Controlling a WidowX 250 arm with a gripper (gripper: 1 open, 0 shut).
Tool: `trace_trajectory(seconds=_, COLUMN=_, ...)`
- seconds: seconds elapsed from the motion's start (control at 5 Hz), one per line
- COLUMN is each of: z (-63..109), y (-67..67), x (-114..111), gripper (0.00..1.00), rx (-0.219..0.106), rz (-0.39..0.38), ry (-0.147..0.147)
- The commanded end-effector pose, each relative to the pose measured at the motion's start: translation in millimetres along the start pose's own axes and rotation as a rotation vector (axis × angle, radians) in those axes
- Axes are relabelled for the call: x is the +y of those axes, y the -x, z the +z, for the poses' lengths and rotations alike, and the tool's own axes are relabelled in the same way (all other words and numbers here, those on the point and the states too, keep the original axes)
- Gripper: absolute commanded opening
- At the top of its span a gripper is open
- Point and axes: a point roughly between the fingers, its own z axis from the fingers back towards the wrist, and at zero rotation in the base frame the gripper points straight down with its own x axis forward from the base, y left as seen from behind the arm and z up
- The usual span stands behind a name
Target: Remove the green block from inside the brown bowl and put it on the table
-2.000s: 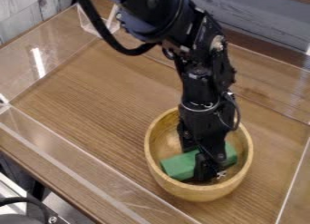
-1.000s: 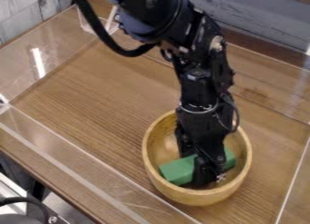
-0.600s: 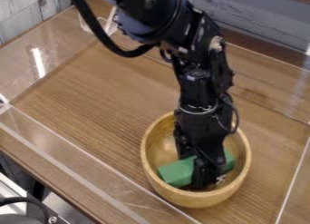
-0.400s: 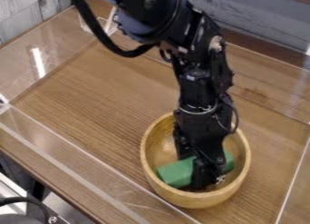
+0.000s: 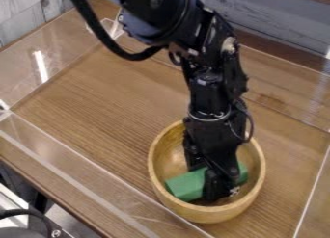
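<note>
Camera view, the only one I had: arm came in from top left and dropped straight down into the bowl, which sat on the table near the front right corner, close to the acrylic wall. Gripper pointed down inside the bowl, fingers down at the block. Block lay in the bowl's bottom, left part and right end showing green, middle hidden behind the black fingers. Jaws looked partly spread and set around the block's middle, but I couldn't confirm a real clamp from this angle; contact point was blocked by the gripper body. Block looked low in the bowl, I couldn't tell if it was off the bottom. Bowl sat upright, rim fully visible except where the arm crossed it
</note>
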Motion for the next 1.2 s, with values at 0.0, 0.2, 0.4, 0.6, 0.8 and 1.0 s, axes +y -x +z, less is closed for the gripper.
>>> trace_trajectory(seconds=0.0, z=13.3, y=-5.0, x=-1, gripper=0.00, rx=-0.049, rz=-0.003, ry=-0.014)
trace_trajectory(seconds=0.2, z=14.5, y=-4.2, x=-2, gripper=0.00, rx=-0.048, rz=0.005, ry=-0.012)
trace_trajectory(seconds=0.4, z=15.7, y=-3.6, x=-3, gripper=0.00, rx=-0.046, rz=0.012, ry=-0.010)
trace_trajectory(seconds=0.6, z=16.8, y=-3.1, x=-4, gripper=0.00, rx=-0.046, rz=0.019, ry=-0.009)
trace_trajectory(seconds=0.8, z=17.1, y=-2.8, x=-4, gripper=0.00, rx=-0.046, rz=0.027, ry=-0.010)
trace_trajectory(seconds=1.0, z=24.1, y=-1.8, x=-5, gripper=0.00, rx=-0.051, rz=0.042, ry=-0.011)
